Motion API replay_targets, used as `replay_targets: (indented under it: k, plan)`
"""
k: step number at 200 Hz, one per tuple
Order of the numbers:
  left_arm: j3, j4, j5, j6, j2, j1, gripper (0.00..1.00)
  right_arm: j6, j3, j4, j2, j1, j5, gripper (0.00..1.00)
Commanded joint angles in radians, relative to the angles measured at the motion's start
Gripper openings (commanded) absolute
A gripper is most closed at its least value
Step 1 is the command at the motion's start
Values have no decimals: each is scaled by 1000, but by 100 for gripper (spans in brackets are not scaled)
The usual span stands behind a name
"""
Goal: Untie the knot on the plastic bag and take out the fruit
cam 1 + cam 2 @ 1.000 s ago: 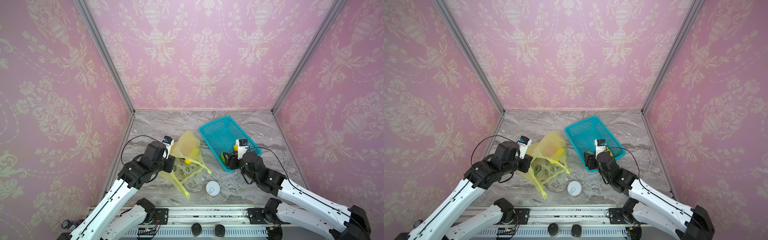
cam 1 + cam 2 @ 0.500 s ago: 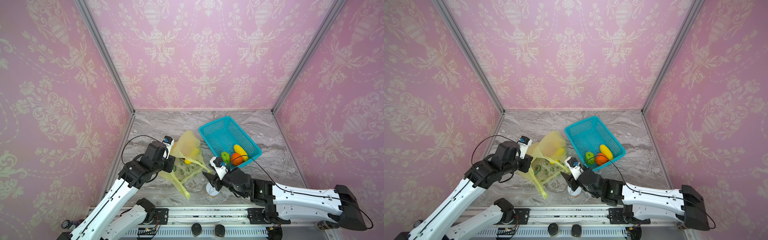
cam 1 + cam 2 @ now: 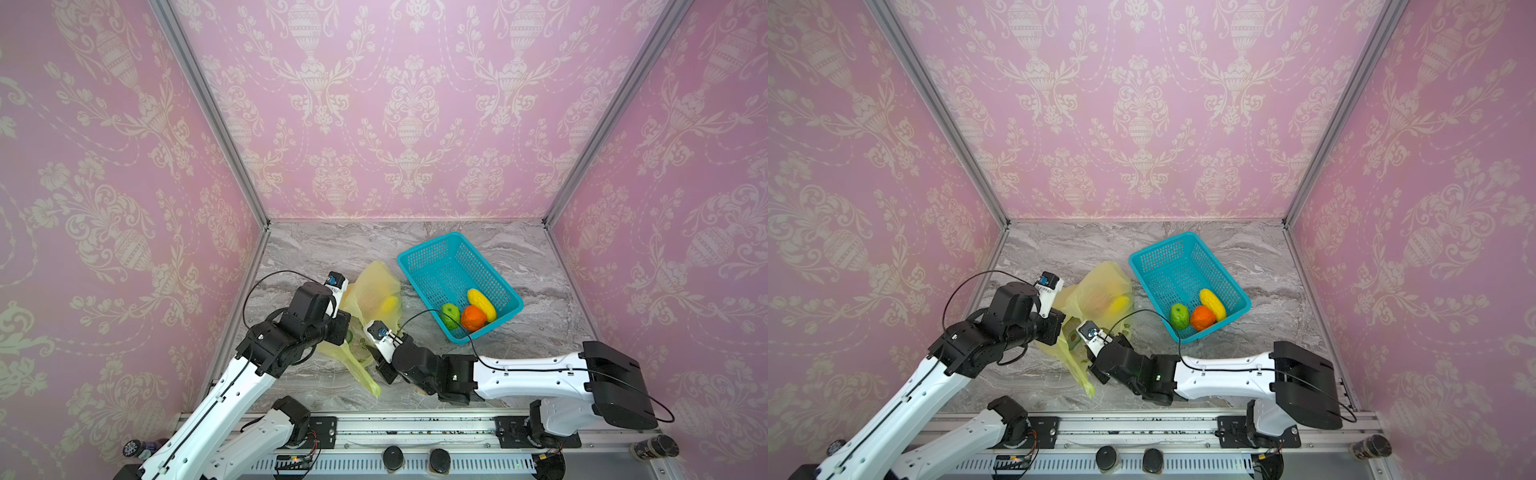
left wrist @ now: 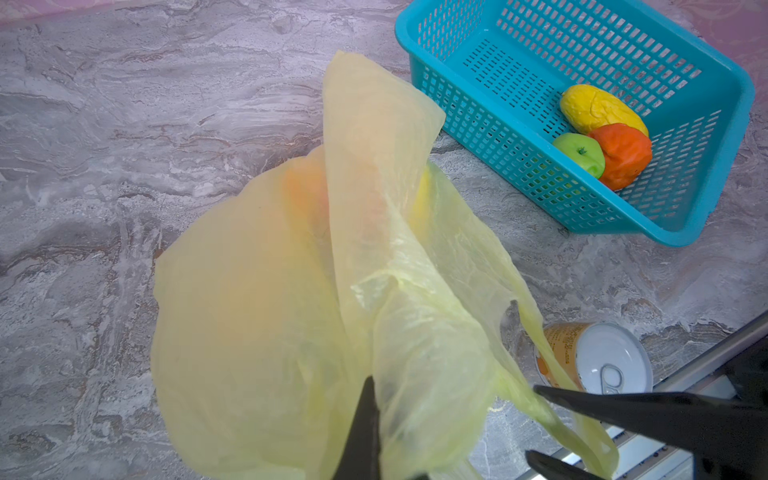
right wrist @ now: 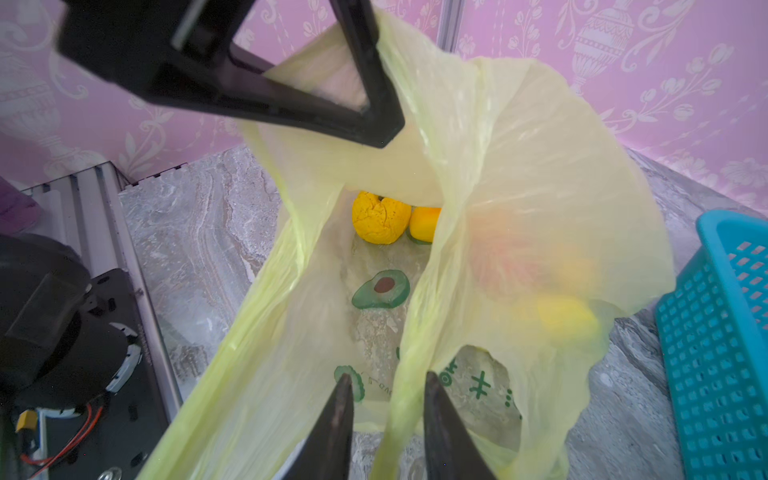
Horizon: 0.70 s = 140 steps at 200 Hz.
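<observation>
The plastic bag point(image 5: 519, 166) on the counter point(image 5: 199, 232), held at its rim by the clamped left hand point(image 5: 382, 133) and straddled at a handle strip point(image 5: 411, 332) by the narrow right hand point(image 5: 386, 378), could be torn by sharp pulling.

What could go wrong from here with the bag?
1. The right end effector straddles a handle strip, not fruit. Closing and pulling against the pinch of the left end effector could stretch or tear the thin bag.
2. The can stands close by the right end effector, so a sideways sweep might knock it over.
3. The yellow fruit lies far inside the bag, and reaching for it may snag film.
</observation>
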Motion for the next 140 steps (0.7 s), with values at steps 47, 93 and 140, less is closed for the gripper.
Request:
replay_targets:
  k: [47,93,140]
  plan:
    - [-9,-3,5,-4,-14,10,0,134,88,-97,91,-86,91,23]
    - [-9,-2,3,-4,-7,10,0,131,98,-95,110,-87,60,22]
    - [-9,-3,-1,-5,-11,10,0,-5,42,3,30,33,115,40]
